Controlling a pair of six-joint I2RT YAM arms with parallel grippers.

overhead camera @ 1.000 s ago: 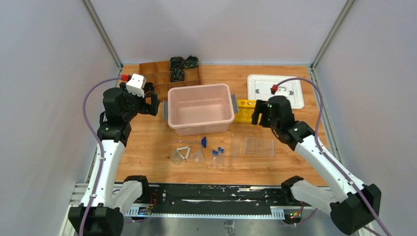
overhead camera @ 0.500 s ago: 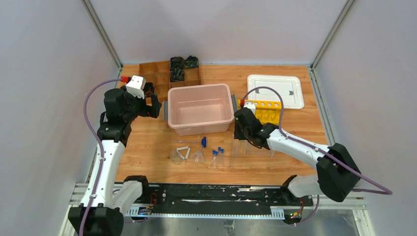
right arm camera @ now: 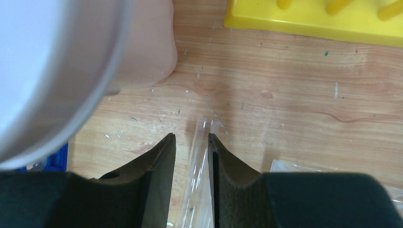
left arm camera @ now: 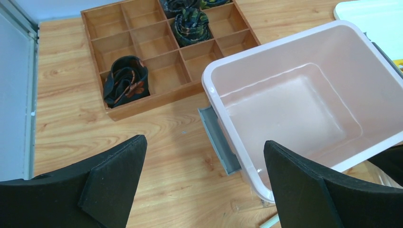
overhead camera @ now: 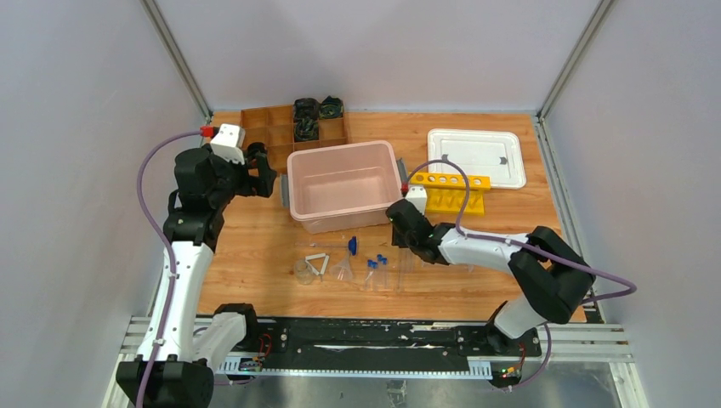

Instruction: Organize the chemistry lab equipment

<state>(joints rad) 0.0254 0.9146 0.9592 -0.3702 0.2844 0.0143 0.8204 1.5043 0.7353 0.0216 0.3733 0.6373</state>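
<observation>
Right now the clear tube is lying not yet gripped between the part-open fingers of your right claw, just in front of the pink bin and near the yellow rack. The tube's near end is running out of view, so you cannot tell whether it is capped. Your left claw is hanging wide open over the bin's left edge.

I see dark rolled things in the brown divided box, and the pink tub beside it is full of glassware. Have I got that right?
Not quite: the pink tub is empty, its bare floor plain in the left wrist view. The dark rolled things do sit in the brown divided box beside it.
</observation>
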